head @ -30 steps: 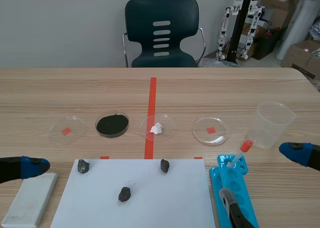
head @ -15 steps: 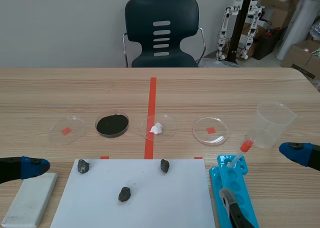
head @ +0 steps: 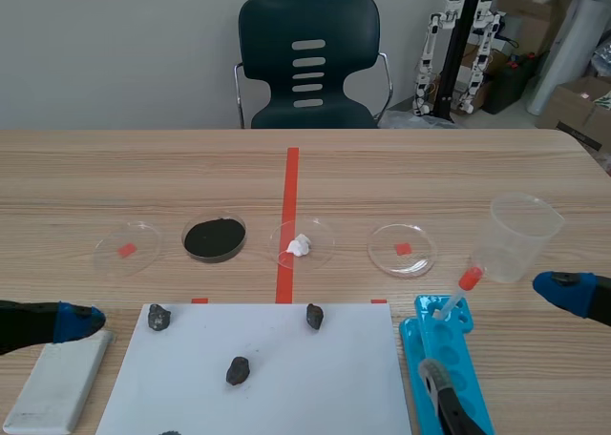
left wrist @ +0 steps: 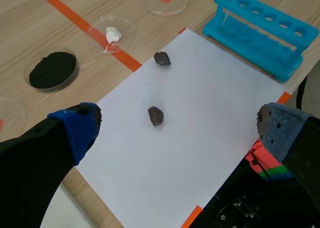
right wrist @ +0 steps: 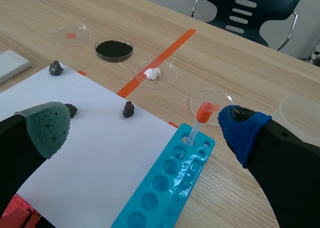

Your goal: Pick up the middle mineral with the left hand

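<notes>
Three dark minerals lie on a white paper sheet [head: 258, 373]: a left one [head: 158, 318], the middle one [head: 238, 370] nearest me, and a right one [head: 314, 316]. My left gripper [head: 78, 322] hovers at the paper's left edge, open and holding nothing. In the left wrist view the middle mineral [left wrist: 156, 116] lies on the paper between the open left gripper's [left wrist: 177, 128] fingers, well below them. My right gripper [head: 565, 293] hangs open at the far right, beside the beaker. In the right wrist view the middle mineral [right wrist: 71, 109] peeks out beside one pad of the right gripper [right wrist: 145, 128].
A white block [head: 57, 383] lies left of the paper. Behind the paper stand several petri dishes, one with black powder [head: 214, 238], one with a white lump [head: 301, 245]. A blue tube rack [head: 449, 373] with a red-capped tube [head: 468, 282] and a clear beaker [head: 520, 237] sit on the right.
My left gripper has shifted a little toward the paper and dipped slightly. The right arm and the minerals have not moved.
</notes>
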Controlling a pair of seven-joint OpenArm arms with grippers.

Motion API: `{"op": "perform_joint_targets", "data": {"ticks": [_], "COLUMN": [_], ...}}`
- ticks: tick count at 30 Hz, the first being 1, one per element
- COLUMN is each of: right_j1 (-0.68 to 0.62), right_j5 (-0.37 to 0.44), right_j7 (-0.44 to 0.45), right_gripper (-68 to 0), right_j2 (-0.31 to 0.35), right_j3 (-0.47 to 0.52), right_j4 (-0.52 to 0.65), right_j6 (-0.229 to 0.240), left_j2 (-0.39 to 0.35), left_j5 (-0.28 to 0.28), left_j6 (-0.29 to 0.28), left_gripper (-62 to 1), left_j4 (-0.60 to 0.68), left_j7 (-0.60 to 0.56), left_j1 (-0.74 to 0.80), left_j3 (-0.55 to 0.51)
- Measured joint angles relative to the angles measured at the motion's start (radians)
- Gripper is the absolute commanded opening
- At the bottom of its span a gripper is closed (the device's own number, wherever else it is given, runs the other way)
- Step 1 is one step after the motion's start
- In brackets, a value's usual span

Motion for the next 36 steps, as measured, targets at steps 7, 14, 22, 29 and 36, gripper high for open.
{"op": "perform_joint_targets", "data": {"ticks": [7,14,22,29,36], "right_j1": [0.0,0.0,0.0,0.0,0.0], "right_j5": [0.001,0.0,0.0,0.0,0.0], "right_j7": [0.001,0.0,0.0,0.0,0.0], "right_gripper": [-5.2,-5.2,-5.2,-5.2,-5.2], "right_j2": [0.0,0.0,0.0,0.0,0.0], "right_j3": [0.0,0.0,0.0,0.0,0.0], "right_j4": [0.0,0.0,0.0,0.0,0.0], "right_j6": [-0.001,0.0,0.0,0.0,0.0], "left_j2": [0.001,0.003,0.055,0.128,0.168], "left_j5": [-0.005,-0.009,-0.026,-0.032,-0.031], "left_j6": [0.272,0.518,0.596,0.596,0.595], "left_gripper": [1.4,1.4,1.4,1.4,1.4], "left_j4": [0.002,0.004,-0.065,-0.21,-0.303], "left_j7": [0.344,0.592,0.73,0.8,0.811], "left_j1": [-0.2,-0.349,-0.482,-0.531,-0.581], "left_j3": [0.192,0.366,0.473,0.474,0.478]}}
